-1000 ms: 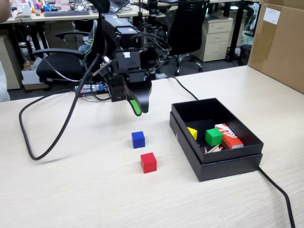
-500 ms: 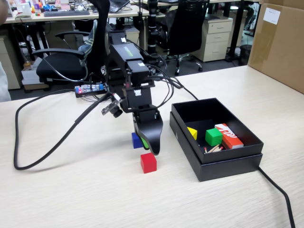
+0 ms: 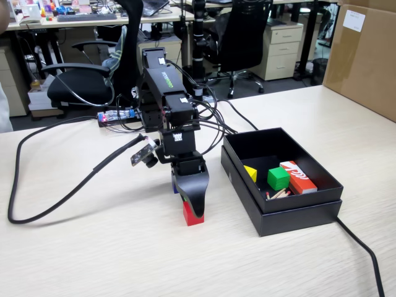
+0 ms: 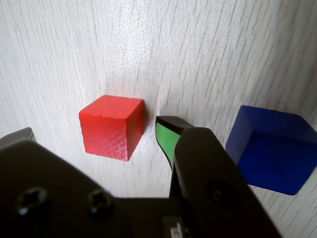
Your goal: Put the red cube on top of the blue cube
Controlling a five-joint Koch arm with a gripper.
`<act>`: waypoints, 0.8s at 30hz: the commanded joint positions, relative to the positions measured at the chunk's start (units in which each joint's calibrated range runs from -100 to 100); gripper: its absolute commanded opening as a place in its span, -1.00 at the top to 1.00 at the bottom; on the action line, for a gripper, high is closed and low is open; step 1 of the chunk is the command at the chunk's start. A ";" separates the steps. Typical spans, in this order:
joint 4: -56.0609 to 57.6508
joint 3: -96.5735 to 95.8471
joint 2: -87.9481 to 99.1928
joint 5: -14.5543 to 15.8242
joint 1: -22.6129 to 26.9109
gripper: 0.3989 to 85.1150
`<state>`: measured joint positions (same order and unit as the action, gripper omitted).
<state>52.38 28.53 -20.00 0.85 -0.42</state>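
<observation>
The red cube sits on the light wooden table. My gripper hangs low over it and is open. One green-padded fingertip stands just right of the cube in the wrist view, and the other fingertip stands well to its left. Neither touches the cube. The blue cube sits on the table to the right of the right finger in the wrist view. In the fixed view only a sliver of the blue cube shows behind the gripper.
A black open box stands right of the gripper, holding a green cube, a yellow piece, a red-orange box with white markings and some sticks. Cables trail across the table to the left. A cardboard box stands at the far right.
</observation>
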 commanded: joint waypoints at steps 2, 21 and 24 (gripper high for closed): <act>0.19 6.02 0.32 -0.68 0.10 -0.11; 1.66 6.65 -0.94 -1.27 -0.44 0.60; 1.66 6.56 -0.94 -1.42 -0.44 0.77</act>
<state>53.39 30.17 -22.20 -0.02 -0.76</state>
